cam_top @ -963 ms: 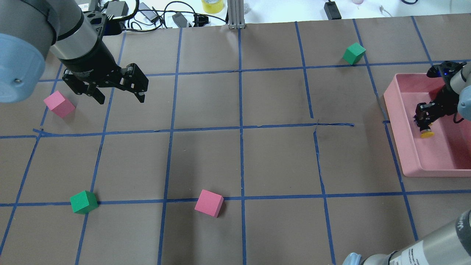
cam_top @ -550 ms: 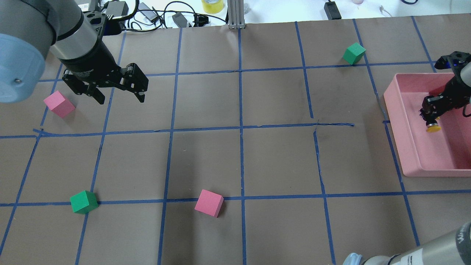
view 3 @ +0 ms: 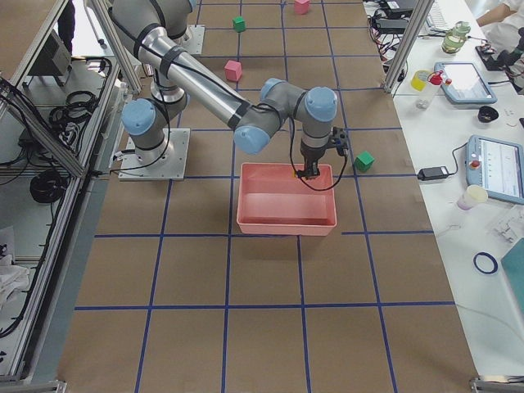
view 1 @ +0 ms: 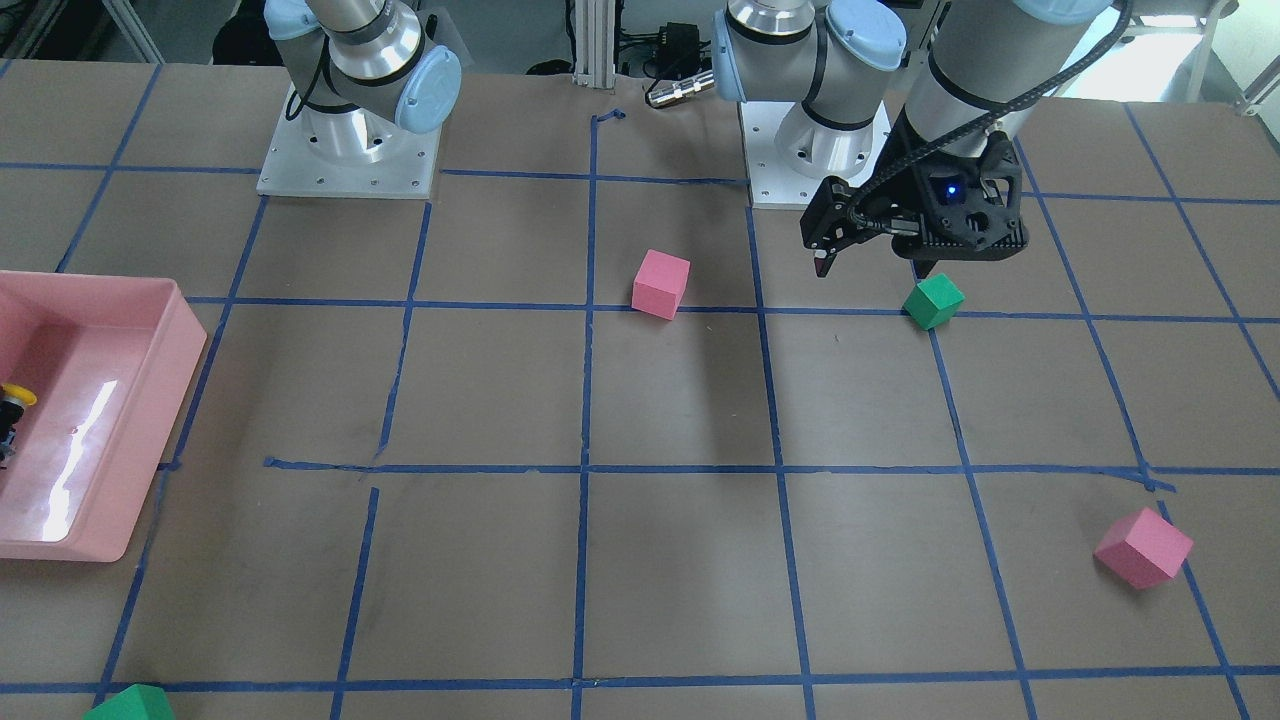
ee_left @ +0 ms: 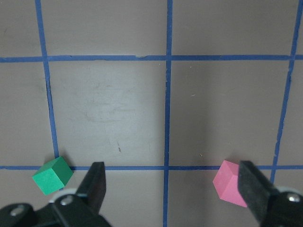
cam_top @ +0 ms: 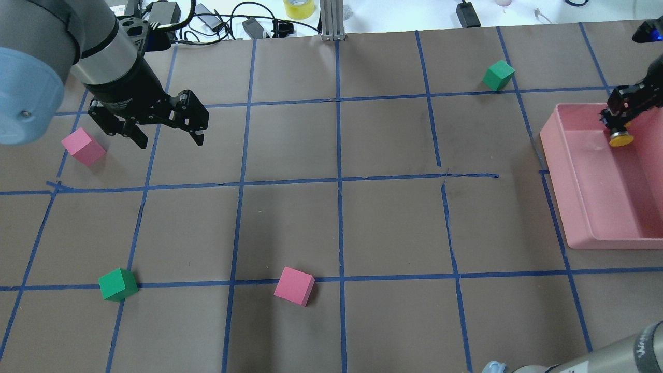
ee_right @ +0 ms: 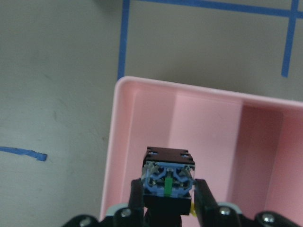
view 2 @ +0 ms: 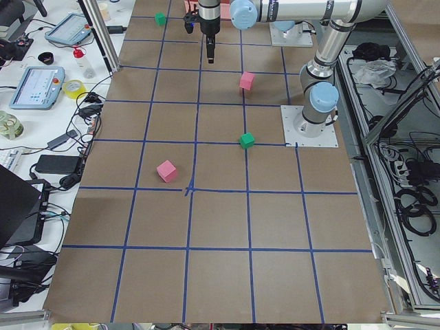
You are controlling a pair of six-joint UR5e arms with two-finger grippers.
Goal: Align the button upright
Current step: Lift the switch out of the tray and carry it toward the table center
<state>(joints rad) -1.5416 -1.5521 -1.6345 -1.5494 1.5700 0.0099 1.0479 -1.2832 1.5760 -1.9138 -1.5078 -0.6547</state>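
The button has a yellow cap and is held in my right gripper, which is shut on it over the far left corner of the pink tray. In the right wrist view the button's blue contact block faces the camera between the fingers, and the cap points away. In the front-facing view the cap shows at the left edge. My left gripper is open and empty above the table, next to a pink cube.
A green cube and a pink cube lie at the near side of the table. Another green cube lies at the far right, near the tray. Cables and a tape roll lie beyond the far edge.
My right gripper has carried the button from the middle of the tray toward its far left corner. The left arm has not moved.
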